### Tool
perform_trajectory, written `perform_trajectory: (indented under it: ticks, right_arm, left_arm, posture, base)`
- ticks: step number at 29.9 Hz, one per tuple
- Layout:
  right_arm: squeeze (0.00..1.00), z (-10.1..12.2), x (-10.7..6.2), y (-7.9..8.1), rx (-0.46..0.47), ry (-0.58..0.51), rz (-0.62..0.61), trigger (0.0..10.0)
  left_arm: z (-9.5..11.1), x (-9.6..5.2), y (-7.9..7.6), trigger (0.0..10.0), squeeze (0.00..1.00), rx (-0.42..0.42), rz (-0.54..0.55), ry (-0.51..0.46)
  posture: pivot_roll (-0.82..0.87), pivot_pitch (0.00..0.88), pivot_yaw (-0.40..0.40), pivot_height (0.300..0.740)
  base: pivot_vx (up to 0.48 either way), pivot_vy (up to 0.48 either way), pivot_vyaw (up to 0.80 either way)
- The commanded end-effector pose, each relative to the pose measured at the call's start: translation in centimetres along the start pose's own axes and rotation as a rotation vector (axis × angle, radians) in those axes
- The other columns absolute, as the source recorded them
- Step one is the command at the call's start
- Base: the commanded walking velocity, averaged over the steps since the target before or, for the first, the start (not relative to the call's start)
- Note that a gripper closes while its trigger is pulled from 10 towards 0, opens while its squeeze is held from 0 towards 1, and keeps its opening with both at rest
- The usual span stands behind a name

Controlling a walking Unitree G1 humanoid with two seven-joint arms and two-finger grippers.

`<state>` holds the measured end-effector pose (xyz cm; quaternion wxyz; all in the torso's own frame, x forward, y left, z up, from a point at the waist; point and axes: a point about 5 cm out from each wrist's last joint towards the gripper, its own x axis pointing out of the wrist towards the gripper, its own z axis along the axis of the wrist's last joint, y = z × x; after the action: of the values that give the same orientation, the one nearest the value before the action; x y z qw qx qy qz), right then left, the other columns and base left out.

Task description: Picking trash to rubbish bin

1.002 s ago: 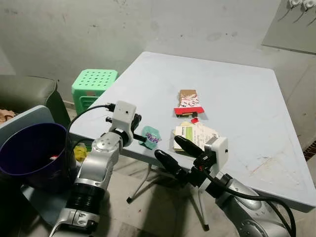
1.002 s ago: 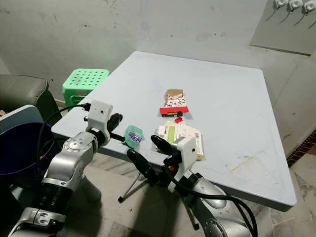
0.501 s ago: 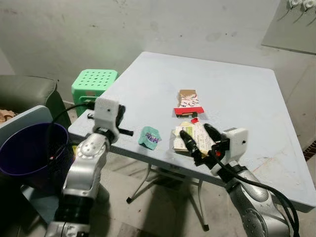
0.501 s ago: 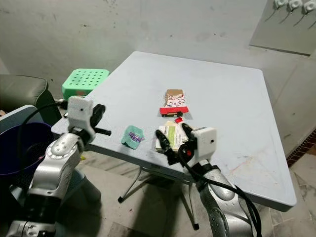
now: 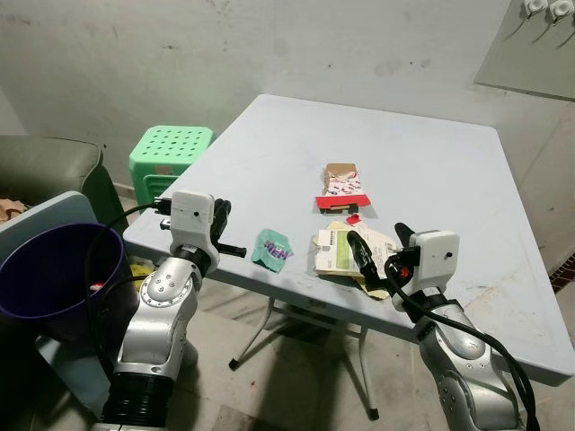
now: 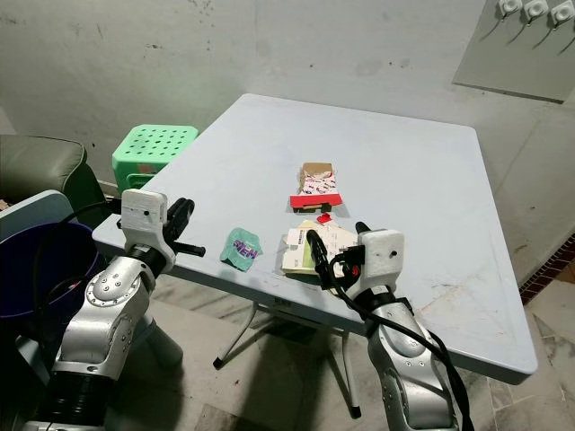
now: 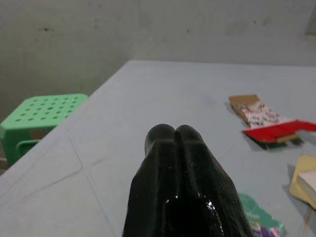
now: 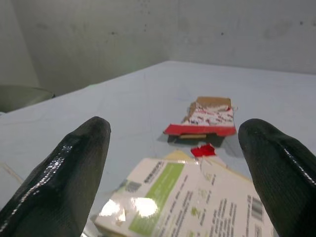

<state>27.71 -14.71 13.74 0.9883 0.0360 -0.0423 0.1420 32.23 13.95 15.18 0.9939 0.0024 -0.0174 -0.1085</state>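
Green-and-white flat carton [image 5: 343, 249] on table [image 5: 449, 171]: right gripper [image 5: 377, 262], fingers wide, has swung over to straddle it, grasp imminent; left gripper [image 5: 218, 235], fingers together, has withdrawn from teal wrapper [image 5: 273, 248].

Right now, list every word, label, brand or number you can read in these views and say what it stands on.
None can be read.
Green and white box under the open right gripper: printed lines and a barcode, too blurred to read.
Teal wrapper: purple lettering, too small to read.
Red and white carton: a pattern, no legible words.
Small red scrap, green stool and purple bin: no text seen.
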Motion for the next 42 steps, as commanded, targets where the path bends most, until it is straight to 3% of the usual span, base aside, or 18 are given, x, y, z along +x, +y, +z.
perform_trajectory:
  ticks: [1,17,27,33,42]
  right_arm:
    - [0.00,0.1,0.1,-0.4,-0.006,-0.006,-0.023,10.0]
    - [0.00,0.2,0.4,-0.5,-0.022,-0.015,-0.029,10.0]
    - [0.00,0.1,0.4,-0.5,-0.024,-0.015,-0.022,10.0]
    - [0.00,0.2,0.4,-0.4,-0.019,-0.019,-0.017,10.0]
    - [0.00,0.2,0.3,-0.7,0.022,-0.025,-0.043,10.0]
  left_arm:
    - [0.7,0.3,0.2,10.0,0.00,0.003,0.009,-0.030]
    - [0.3,0.8,-0.2,10.0,0.00,-0.038,-0.001,-0.016]
    - [0.1,1.0,-0.3,10.0,0.00,-0.036,-0.002,-0.005]
    - [-0.4,1.2,-0.2,10.0,0.00,-0.028,0.029,0.040]
    - [-0.7,1.3,-0.1,10.0,0.00,-0.022,0.048,0.069]
  posture:
    - [-0.03,0.000,-0.041,0.740]
    - [-0.04,0.000,-0.039,0.740]
    - [-0.04,0.000,-0.041,0.740]
    - [-0.04,0.000,-0.041,0.740]
    - [-0.04,0.000,-0.041,0.740]
  base:
    - [0.000,0.000,0.56]
    - [0.000,0.000,0.80]
    - [0.000,0.455,0.80]
    - [0.000,0.000,0.80]
    - [0.000,0.000,0.00]
